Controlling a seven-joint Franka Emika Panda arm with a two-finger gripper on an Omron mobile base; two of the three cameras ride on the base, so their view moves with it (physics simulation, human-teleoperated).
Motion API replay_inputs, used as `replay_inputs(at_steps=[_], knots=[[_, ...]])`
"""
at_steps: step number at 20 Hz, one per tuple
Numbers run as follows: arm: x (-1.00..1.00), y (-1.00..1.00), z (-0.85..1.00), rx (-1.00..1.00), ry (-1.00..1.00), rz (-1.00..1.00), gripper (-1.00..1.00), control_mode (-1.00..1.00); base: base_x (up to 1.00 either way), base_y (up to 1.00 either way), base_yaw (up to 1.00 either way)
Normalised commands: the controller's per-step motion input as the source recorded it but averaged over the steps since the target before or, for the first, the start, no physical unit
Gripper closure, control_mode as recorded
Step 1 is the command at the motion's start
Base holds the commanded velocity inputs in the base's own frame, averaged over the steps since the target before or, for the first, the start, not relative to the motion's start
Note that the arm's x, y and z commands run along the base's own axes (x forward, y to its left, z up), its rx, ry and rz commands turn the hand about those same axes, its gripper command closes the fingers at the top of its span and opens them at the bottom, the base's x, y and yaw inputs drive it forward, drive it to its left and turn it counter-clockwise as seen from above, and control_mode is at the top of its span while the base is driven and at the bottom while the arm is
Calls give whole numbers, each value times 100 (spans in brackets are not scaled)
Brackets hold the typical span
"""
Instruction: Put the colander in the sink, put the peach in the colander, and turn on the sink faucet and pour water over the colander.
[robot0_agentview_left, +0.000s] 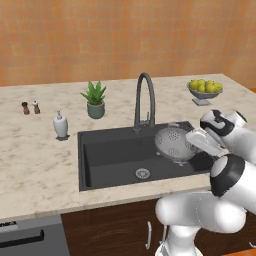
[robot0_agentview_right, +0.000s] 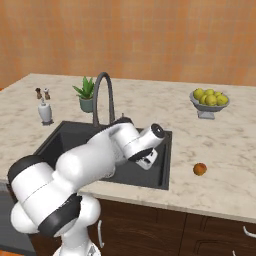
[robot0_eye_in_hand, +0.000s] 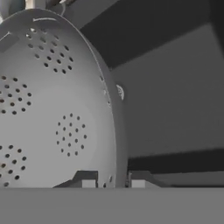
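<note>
Hand view: hand (robot0_eye_in_hand: 113, 183) grips colander (robot0_eye_in_hand: 57, 109) rim above sink (robot0_eye_in_hand: 175, 109).

Sink (robot0_agentview_left: 110, 155) floor's wide open on the left; faucet (robot0_agentview_left: 144, 100) arches over the back rim, colander (robot0_agentview_left: 173, 143) crowds the right end.

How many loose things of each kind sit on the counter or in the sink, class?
Colander: 1
Peach: 1
Fruit bowl: 1
Potted plant: 1
Soap dispenser: 1
Shakers: 2
Total: 7
</note>
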Motion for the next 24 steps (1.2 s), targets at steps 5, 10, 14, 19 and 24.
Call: replay_inputs(at_steps=[5, 10, 14, 19, 24], knots=[[43, 6, -54, 0, 1, 13, 100, -100, 0, 0, 0], [32, 12, -52, 0, 0, 13, 100, -100, 0, 0, 0], [22, 24, -51, 0, 2, 10, 100, -100, 0, 0, 0], [1, 39, -50, -1, 0, 5, 100, -100, 0, 0, 0], [22, 34, -30, 0, -1, 2, 100, -100, 0, 0, 0]])
